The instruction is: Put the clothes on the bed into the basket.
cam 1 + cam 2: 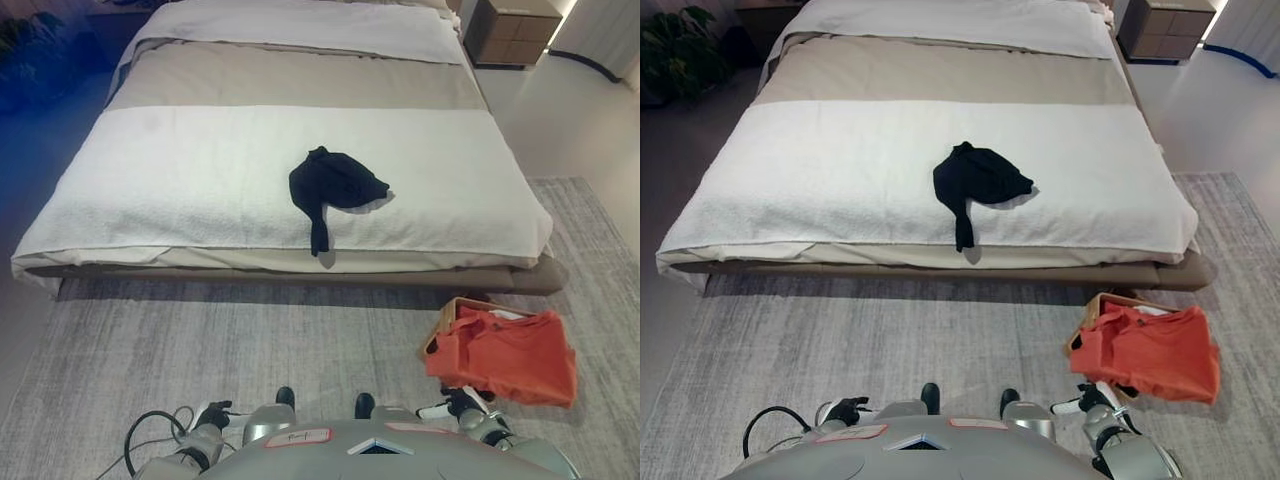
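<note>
left eye: black garment point(335, 188) crumpled near the bed's point(150, 200) foot edge, one end hanging over | orange shirt point(505, 355) draped over basket point(440, 330) on rug point(250, 340) | right eye: left hand point(845, 410) and right hand point(1092, 400) low by the body, fingers open, holding nothing

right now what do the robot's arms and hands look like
Little of them shows, low at the bottom of both views. The arms are silver-grey, rounded metal segments. The left hand is dark, almost black, with a pale patch on it. The right hand is dark too, with a white tip or cover on a finger. No other markings can be made out on them.
</note>
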